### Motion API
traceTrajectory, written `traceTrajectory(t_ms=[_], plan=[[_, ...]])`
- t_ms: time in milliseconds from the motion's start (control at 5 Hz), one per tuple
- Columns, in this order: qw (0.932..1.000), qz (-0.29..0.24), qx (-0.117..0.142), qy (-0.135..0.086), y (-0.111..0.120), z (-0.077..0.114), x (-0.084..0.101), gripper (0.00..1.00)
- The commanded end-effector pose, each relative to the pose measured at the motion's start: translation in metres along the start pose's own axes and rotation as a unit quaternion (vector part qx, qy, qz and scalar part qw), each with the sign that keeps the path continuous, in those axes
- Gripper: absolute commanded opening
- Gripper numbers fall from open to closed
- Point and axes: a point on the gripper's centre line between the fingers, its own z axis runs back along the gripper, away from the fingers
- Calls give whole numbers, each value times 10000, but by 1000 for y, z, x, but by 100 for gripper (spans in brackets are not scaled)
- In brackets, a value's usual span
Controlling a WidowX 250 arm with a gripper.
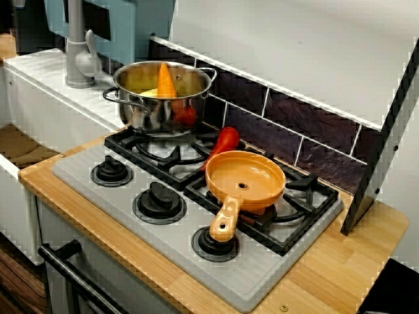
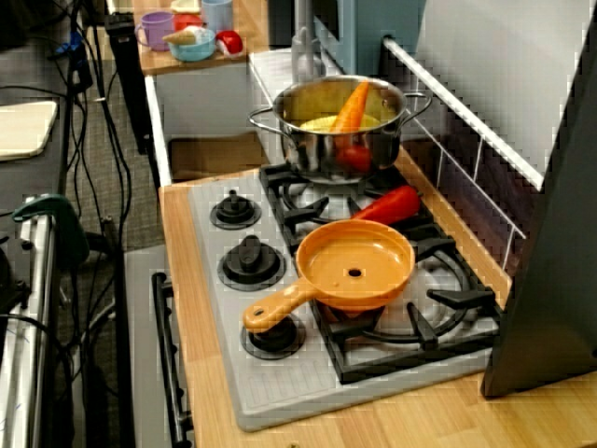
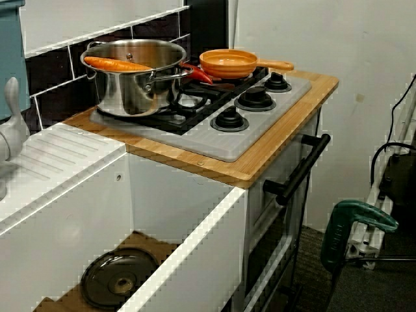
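No gripper shows in any of the three views. A steel pot [image 1: 141,112] stands on the stove's back-left burner. An orange carrot [image 1: 165,80] leans upright in it over something yellow. The view along the counter toward the sink shows the same pot [image 2: 317,161] and carrot [image 2: 352,106]. An orange pan [image 1: 245,178] sits empty on the right burner, its handle [image 1: 224,222] reaching over a front knob. A red pepper [image 1: 222,142] lies on the grate between pot and pan. From the sink side I see the pot [image 3: 127,94], carrot [image 3: 117,64], pan [image 3: 227,64] and pepper [image 3: 198,73].
Three black knobs [image 1: 159,199] line the grey stove front. A dark panel [image 1: 380,150] leans at the counter's right end. A faucet [image 1: 80,52] and white sink lie left, with a dark lid [image 3: 120,281] in the basin. A green clamp [image 3: 351,224] is fixed to a metal rail across from the stove.
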Motion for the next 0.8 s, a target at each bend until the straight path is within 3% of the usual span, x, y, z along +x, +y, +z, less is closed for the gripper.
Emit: traceTrajectory(t_ms=[0, 200, 400, 600], plan=[[9982, 422, 397, -142, -21, -36, 82, 100], [9985, 456, 279, 116, -29, -49, 123, 100], [9964, 553, 524, 384, -41, -52, 145, 100], [9980, 447, 245, 369, -58, -53, 158, 100]])
